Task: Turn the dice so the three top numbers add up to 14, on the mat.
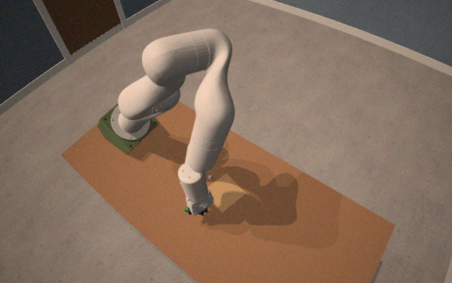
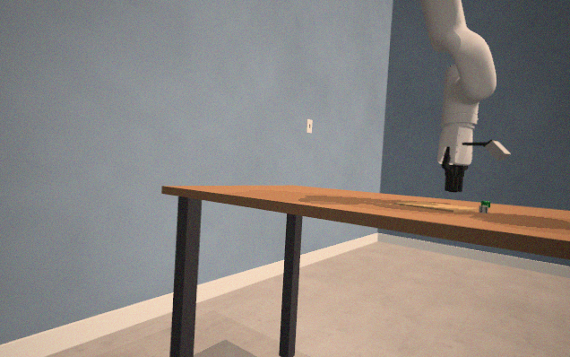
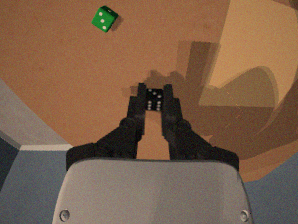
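Gripper: the black two-fingered gripper [image 3: 153, 98] is pinching a small black die [image 3: 154, 100], hanging above the brown wooden table [image 2: 314, 206].
Green die: the small green cube [image 3: 104, 19] is lying off the pale tan square mat [image 3: 256, 36].
Remaining: placing, turning to 14, releasing.

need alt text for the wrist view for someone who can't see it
Seen from above, the black jaws of the gripper are shut on a black die with white pips, held over the brown table. A green die lies on the table up and to the left, and a tan mat lies to the right.
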### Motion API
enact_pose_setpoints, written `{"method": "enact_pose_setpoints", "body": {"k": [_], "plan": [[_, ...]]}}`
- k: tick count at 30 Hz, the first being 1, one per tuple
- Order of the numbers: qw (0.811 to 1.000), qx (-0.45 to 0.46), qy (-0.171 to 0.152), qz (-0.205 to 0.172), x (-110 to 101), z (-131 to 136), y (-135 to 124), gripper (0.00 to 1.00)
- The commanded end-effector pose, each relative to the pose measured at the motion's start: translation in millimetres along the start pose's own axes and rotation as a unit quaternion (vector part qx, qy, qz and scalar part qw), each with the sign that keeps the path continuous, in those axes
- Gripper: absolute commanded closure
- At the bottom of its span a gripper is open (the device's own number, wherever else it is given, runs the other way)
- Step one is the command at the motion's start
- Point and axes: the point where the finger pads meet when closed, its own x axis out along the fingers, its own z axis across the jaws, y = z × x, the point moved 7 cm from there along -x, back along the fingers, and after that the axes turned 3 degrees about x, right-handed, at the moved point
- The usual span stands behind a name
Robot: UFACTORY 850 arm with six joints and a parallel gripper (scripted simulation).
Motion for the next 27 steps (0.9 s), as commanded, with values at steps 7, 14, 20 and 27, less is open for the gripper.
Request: {"method": "enact_pose_setpoints", "body": {"k": [7, 14, 20, 27], "plan": [[1.000, 0.000, -0.003, 0.003, -38, 0, -1, 0.89], [1.000, 0.000, -0.003, 0.003, -59, 0, -1, 0.89], [1.000, 0.000, -0.003, 0.003, -65, 0, -1, 0.89], [1.000, 0.000, -0.003, 0.003, -65, 0, -1, 0.89]]}}
